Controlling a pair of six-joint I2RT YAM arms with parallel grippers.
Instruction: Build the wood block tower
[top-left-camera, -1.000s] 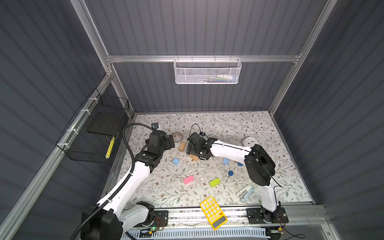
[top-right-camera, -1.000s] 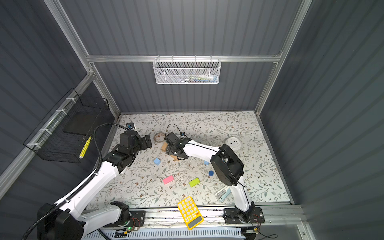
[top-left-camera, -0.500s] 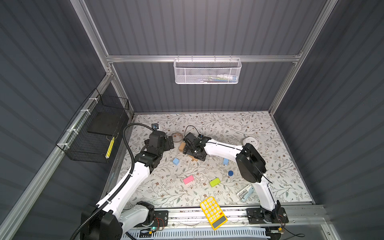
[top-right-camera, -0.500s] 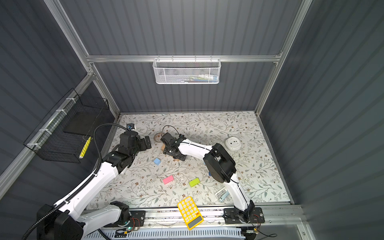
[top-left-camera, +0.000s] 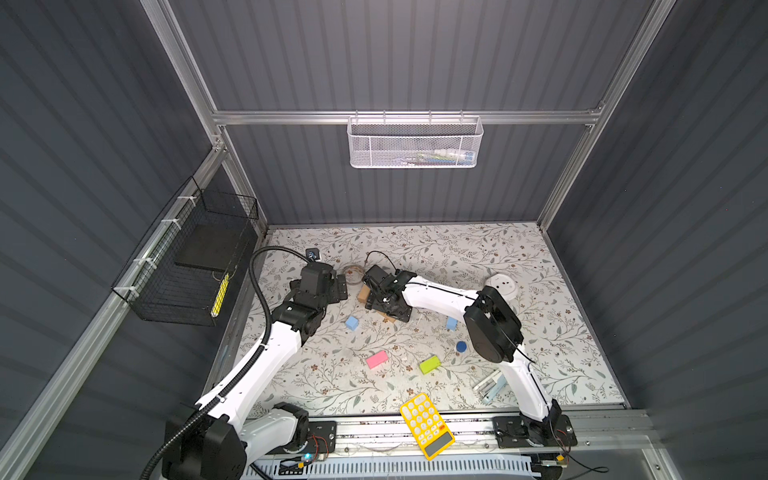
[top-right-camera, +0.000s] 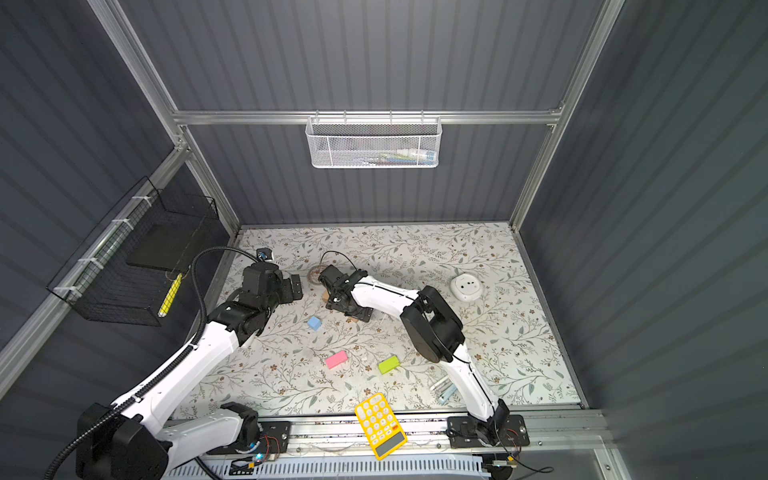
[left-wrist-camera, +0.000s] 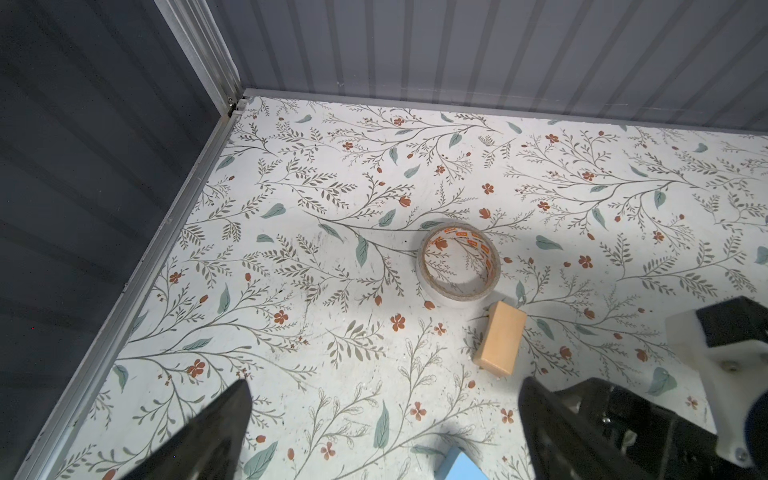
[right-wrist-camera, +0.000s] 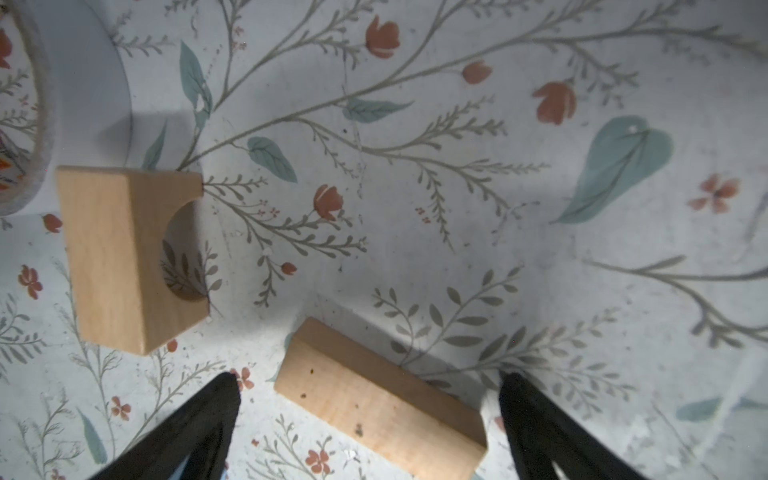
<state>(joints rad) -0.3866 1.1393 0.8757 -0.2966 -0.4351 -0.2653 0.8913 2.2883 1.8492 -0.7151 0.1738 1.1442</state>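
Hovering released above the floral desk (right-wrist-camera: 498, 208), the right gripper (right-wrist-camera: 370, 384) straddles 1 plain tan wooden bar (right-wrist-camera: 380, 401) lying flat, its long axis slanting across the opening; the left gripper (left-wrist-camera: 384, 388) hangs released, empty.

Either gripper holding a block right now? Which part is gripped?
Nothing is held. The right gripper is open, jaws either side of a tan bar lying on the mat, clear of it. The left gripper is open over bare mat.
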